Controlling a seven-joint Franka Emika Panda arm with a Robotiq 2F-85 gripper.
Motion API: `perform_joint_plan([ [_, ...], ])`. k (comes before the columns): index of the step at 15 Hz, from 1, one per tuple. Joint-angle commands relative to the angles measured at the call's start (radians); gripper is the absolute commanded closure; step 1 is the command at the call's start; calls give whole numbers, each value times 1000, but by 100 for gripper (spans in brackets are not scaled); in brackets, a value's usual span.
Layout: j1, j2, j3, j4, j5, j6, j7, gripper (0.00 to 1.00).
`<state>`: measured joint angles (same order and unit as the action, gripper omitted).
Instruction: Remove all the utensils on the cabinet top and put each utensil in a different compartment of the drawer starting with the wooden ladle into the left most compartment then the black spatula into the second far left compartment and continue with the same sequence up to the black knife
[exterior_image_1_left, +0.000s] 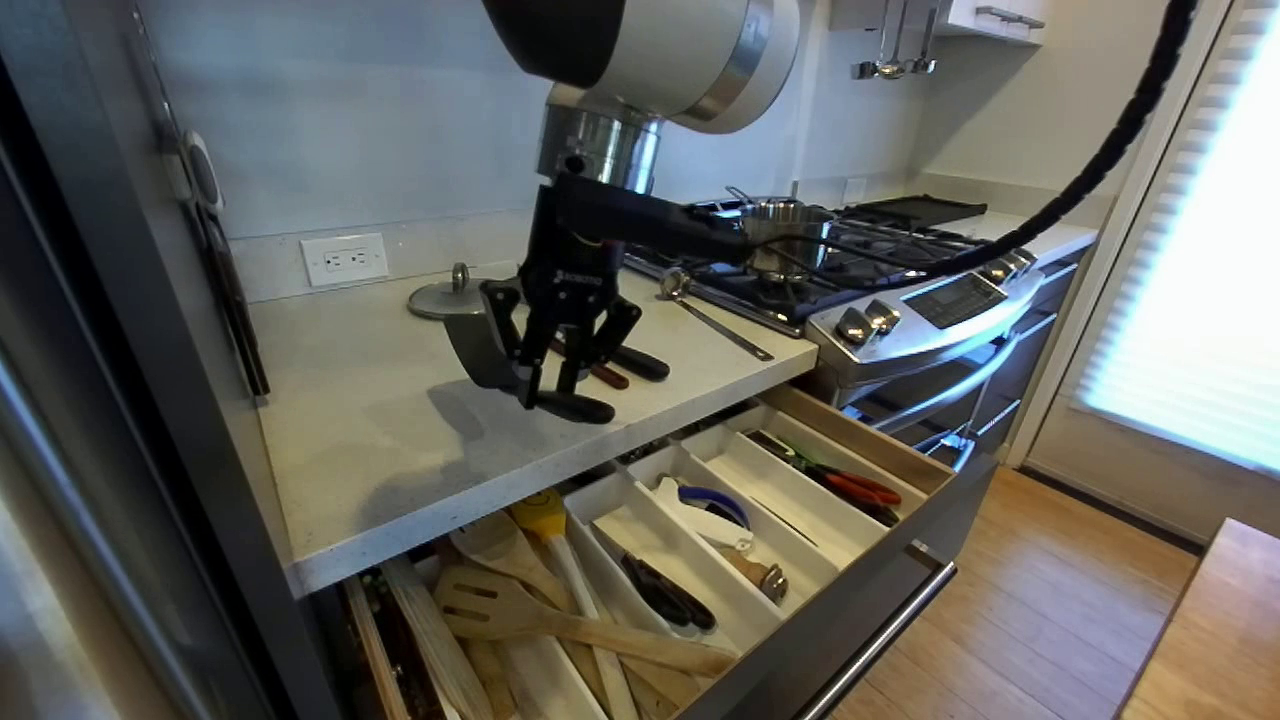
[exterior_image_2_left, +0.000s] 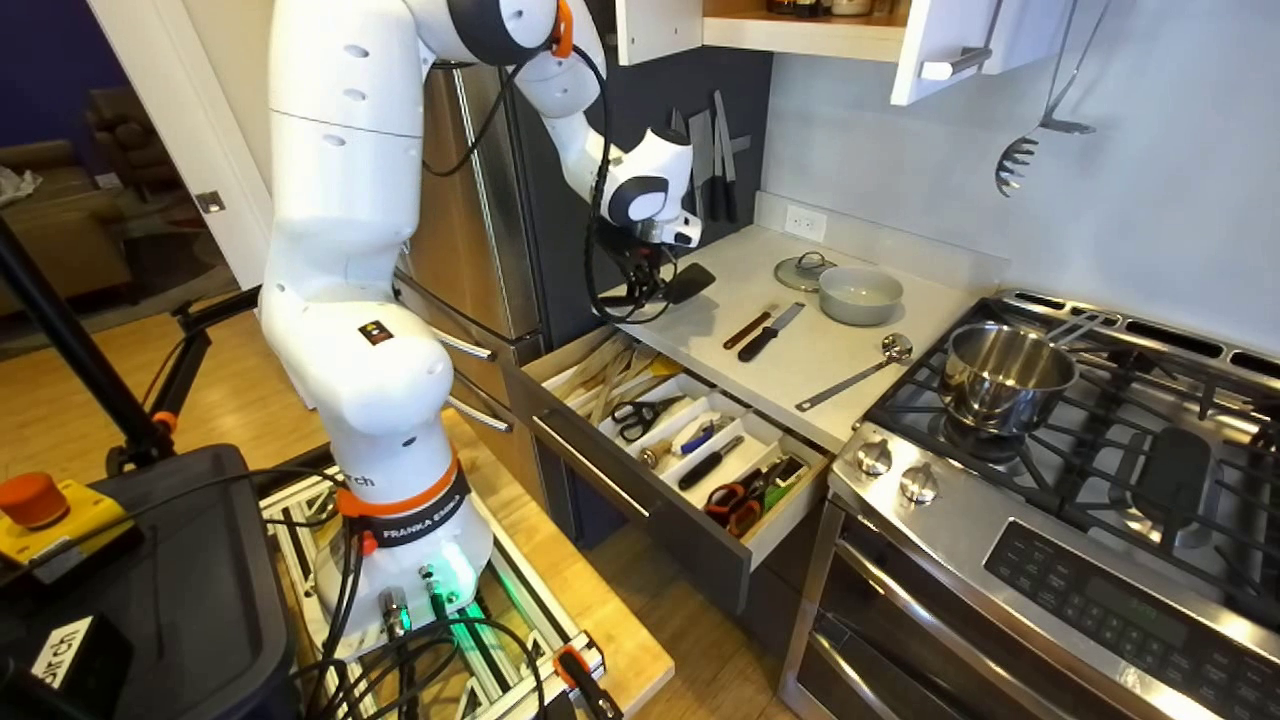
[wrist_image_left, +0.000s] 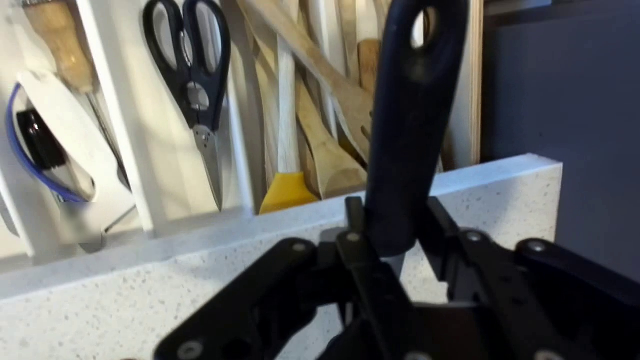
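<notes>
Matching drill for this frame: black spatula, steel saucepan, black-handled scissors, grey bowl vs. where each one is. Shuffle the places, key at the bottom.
Things
1. black spatula
2. steel saucepan
3. black-handled scissors
4. grey bowl

Places
A. on the countertop
B. in a white drawer compartment
C. held in the tool
D. on the stove

Pairs: 1-C, 2-D, 3-B, 4-A
</notes>
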<state>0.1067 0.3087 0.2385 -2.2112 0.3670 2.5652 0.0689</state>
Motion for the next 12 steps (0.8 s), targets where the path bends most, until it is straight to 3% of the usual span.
perform_joint_plan([
  [1, -48, -124, 16, -130, 119, -100, -93, 92],
  [8, -64, -216, -57, -220, 189, -355, -195, 92],
  [12, -61, -216, -100, -236, 144, -485, -182, 92],
])
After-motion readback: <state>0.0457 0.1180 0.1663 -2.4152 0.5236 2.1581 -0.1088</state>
